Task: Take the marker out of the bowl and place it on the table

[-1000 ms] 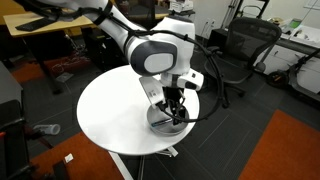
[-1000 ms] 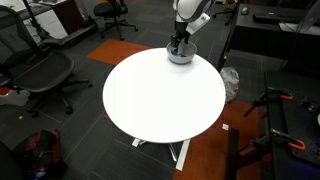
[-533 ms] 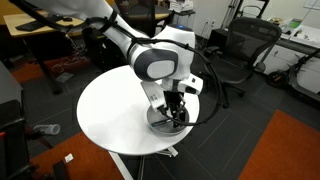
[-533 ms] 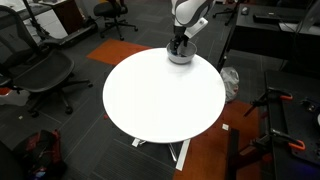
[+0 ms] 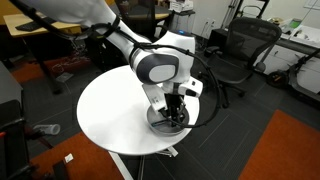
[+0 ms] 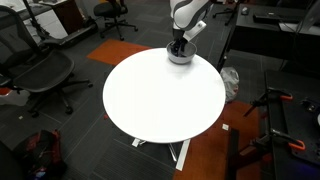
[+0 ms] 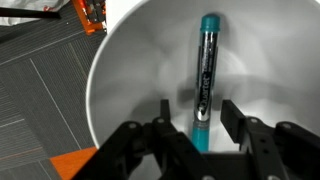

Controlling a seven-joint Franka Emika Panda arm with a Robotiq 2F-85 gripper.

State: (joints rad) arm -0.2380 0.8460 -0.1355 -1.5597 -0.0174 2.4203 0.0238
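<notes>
In the wrist view the teal-blue marker [image 7: 207, 70] lies on the bottom of the grey-white bowl [image 7: 120, 60], a teal end toward me. My gripper [image 7: 198, 106] is lowered into the bowl and straddles the marker's near end. The jaws stand partly drawn in, with a narrow gap on each side of the marker, so it is open and touches nothing. In both exterior views the gripper [image 5: 176, 113] [image 6: 177, 45] reaches down into the bowl [image 5: 160, 122] [image 6: 180, 57] near the edge of the round white table [image 5: 110, 110] [image 6: 160, 95]. The marker is hidden only in exterior view 2.
Office chairs [image 5: 240, 45] [image 6: 45, 75] stand around the table. A wooden desk [image 5: 50, 35] is behind it. Orange carpet [image 5: 290, 145] and dark carpet cover the floor. The white top spreads wide away from the bowl.
The arm's upper part has shifted slightly over the bowl. The gripper has moved further down into the bowl.
</notes>
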